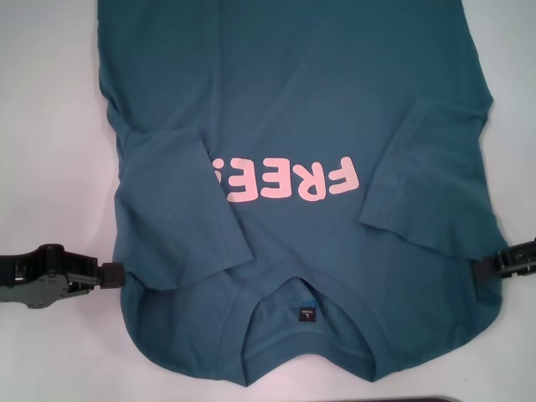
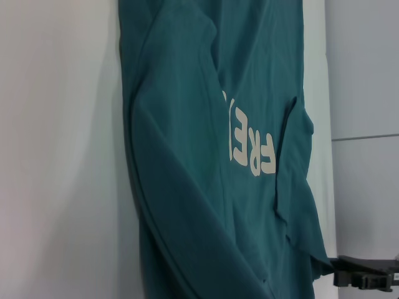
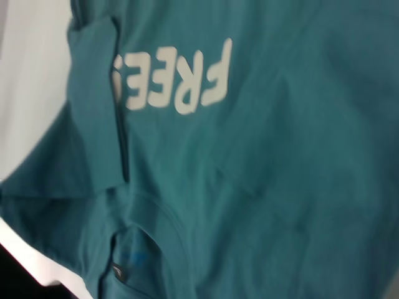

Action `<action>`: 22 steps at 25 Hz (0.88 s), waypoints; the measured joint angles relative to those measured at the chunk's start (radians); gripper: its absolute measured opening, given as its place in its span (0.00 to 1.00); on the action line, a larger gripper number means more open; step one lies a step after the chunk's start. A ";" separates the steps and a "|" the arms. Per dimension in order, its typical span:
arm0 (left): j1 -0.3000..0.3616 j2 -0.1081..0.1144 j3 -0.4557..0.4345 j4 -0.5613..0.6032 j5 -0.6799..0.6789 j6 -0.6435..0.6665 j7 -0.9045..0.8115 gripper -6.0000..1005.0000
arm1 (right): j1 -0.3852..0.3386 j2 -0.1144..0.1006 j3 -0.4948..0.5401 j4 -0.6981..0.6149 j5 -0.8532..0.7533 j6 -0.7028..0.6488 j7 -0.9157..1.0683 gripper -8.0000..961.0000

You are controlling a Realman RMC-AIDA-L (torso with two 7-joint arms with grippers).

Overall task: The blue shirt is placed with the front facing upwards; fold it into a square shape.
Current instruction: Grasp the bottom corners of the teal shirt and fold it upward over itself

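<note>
The blue shirt [image 1: 293, 109] lies face up on the white table [image 1: 50, 126] with its collar toward me. The pink "FREE!" lettering [image 1: 289, 180] reads upside down, and the dark label [image 1: 306, 314] shows inside the collar. Both short sleeves are folded inward over the chest, one on the left [image 1: 180, 218] and one on the right [image 1: 423, 167]. My left gripper [image 1: 113, 274] sits at the shirt's left shoulder edge. My right gripper [image 1: 484, 266] sits at the right shoulder edge and also shows in the left wrist view [image 2: 343, 276]. The shirt shows in both wrist views [image 2: 187, 156] [image 3: 280, 156].
Bare white table lies on both sides of the shirt. A dark strip [image 1: 435, 399] shows at the near edge of the head view. The shirt's hem runs out of view at the far side.
</note>
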 joint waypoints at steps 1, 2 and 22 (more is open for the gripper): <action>0.000 0.000 0.000 0.000 0.000 0.000 0.000 0.02 | -0.002 -0.003 0.001 -0.001 0.008 -0.001 0.001 0.56; 0.000 0.000 0.000 0.000 0.000 0.000 0.000 0.02 | -0.004 -0.004 0.001 -0.002 0.011 0.000 0.002 0.56; 0.000 0.000 0.000 0.000 -0.002 0.000 0.001 0.02 | -0.008 -0.005 0.003 -0.014 0.000 0.024 0.044 0.51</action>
